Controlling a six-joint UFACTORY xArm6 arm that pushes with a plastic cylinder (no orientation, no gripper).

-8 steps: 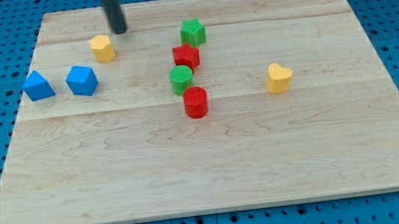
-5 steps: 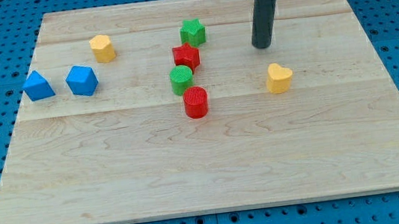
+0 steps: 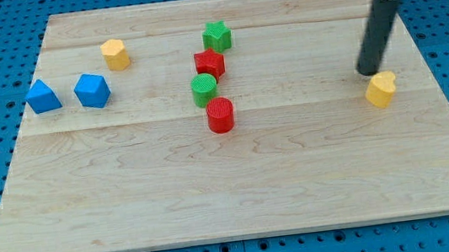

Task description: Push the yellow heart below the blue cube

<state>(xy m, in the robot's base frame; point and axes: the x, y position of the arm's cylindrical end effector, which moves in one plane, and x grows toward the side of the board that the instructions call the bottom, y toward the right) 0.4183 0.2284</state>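
Observation:
The yellow heart (image 3: 381, 88) lies near the board's right edge, at mid height. My tip (image 3: 367, 71) stands just above and left of it, touching or almost touching it. The blue cube (image 3: 92, 90) sits far off at the view's left, with a blue triangular block (image 3: 41, 96) to its left.
A yellow hexagonal block (image 3: 115, 53) lies at the upper left. In the middle stand a green star (image 3: 217, 35), a red star (image 3: 210, 62), a green cylinder (image 3: 204, 88) and a red cylinder (image 3: 220, 115). The wooden board (image 3: 240, 192) rests on a blue pegboard.
My tip swept from the upper left across the board to the right. The yellow heart has moved to the right and slightly down, towards the board's right edge.

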